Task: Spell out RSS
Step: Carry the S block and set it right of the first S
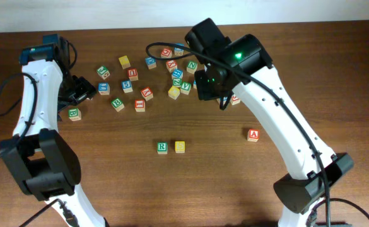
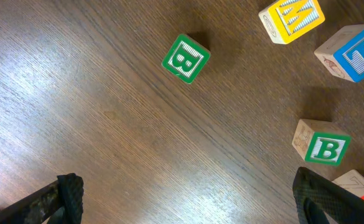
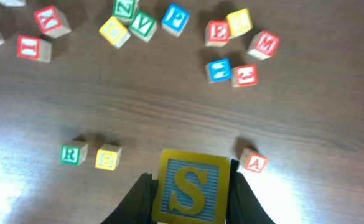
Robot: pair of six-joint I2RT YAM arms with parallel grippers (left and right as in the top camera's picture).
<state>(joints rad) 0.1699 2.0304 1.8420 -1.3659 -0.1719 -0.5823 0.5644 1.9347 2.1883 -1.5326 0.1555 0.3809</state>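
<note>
The right gripper (image 3: 190, 210) is clenched on the S block (image 3: 189, 180), 1 finger on each side. Its striped blue face and yellow letter fill the bottom middle of the right wrist view, and it is held well clear of the wooden table (image 1: 121, 189). Down on the wood, lower left in that same view, the green R block (image 3: 73, 154) sits with a yellow block (image 3: 107, 158) just beside it on its right, whose letter is too faint for me to call. From overhead those 2 lie side by side in the lower middle of the frame, apart from everything else. A red A block (image 1: 253, 135) stands alone further right. The loose pile of blocks (image 1: 171, 72) is scattered across the upper middle, partly under the right arm (image 1: 266, 82). Over at the left edge, the left gripper (image 2: 191, 208) hangs released, with its dark fingers (image 2: 66, 199) spread wide in the bottom corners of its wrist view and only bare wood between them. A green B block (image 2: 185, 58) lies tilted at top centre there, and a second B block (image 2: 326, 148) sits at the right, close to the right-hand finger.
</note>
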